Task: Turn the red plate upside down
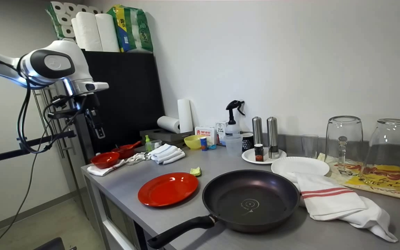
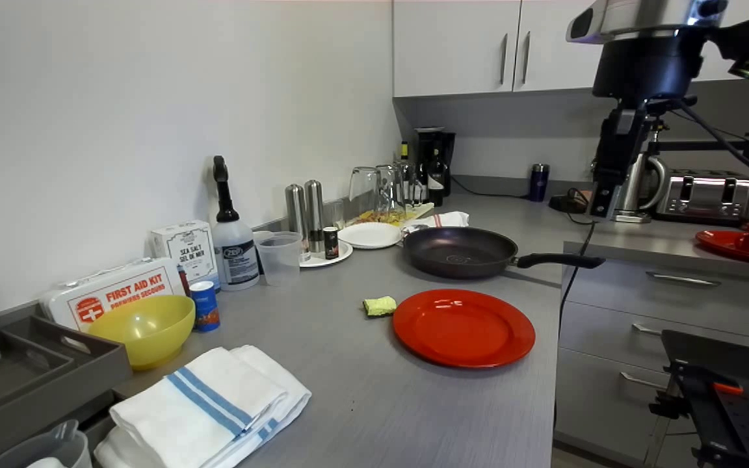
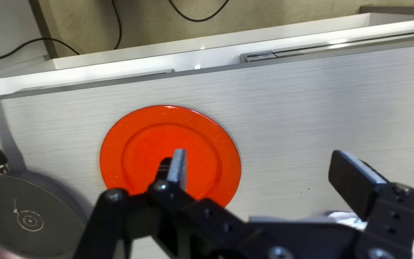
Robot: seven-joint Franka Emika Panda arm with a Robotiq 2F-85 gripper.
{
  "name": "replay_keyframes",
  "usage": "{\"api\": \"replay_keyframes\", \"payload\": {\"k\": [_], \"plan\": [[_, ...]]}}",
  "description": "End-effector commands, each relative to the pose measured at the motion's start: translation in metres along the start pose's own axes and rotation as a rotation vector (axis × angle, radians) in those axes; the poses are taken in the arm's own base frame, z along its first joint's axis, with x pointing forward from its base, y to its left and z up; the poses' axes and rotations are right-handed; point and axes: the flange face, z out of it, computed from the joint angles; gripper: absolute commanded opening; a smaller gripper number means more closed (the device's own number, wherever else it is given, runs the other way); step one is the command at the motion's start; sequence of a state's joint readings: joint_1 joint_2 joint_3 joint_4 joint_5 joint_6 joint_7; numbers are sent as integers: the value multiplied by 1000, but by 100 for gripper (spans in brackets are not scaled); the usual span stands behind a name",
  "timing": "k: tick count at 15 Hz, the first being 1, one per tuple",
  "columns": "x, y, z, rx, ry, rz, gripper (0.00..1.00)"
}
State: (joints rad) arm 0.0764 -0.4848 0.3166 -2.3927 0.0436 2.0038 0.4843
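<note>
– Where is the red plate [image 2: 463, 328]?

– In an exterior view it lies on the grey counter [image 2: 348, 364], right of the centre, its hollow side facing up. The yellow sponge [image 2: 380, 306] is just beside it; whether they touch, I cannot surely say.

– And the black frying pan [image 2: 459, 252]?

– It stands higher in the frame, apart from the plate, its handle [image 2: 560, 260] pointing right.

– How is the gripper [image 3: 259, 162]?

– In the wrist view its fingers [image 3: 352, 183] are spread wide, one near the centre, one at right. In both exterior views it hangs higher than the plate.
</note>
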Motion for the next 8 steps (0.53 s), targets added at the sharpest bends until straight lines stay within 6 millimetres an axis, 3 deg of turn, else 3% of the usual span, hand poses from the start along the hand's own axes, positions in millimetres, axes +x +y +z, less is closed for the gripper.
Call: {"api": "replay_keyframes", "payload": {"k": [1, 5, 8], "plan": [[21, -39, 4, 28, 12, 95, 100], [43, -93, 21, 84, 80, 200, 100], [68, -118, 32, 78, 121, 262, 100]]}}
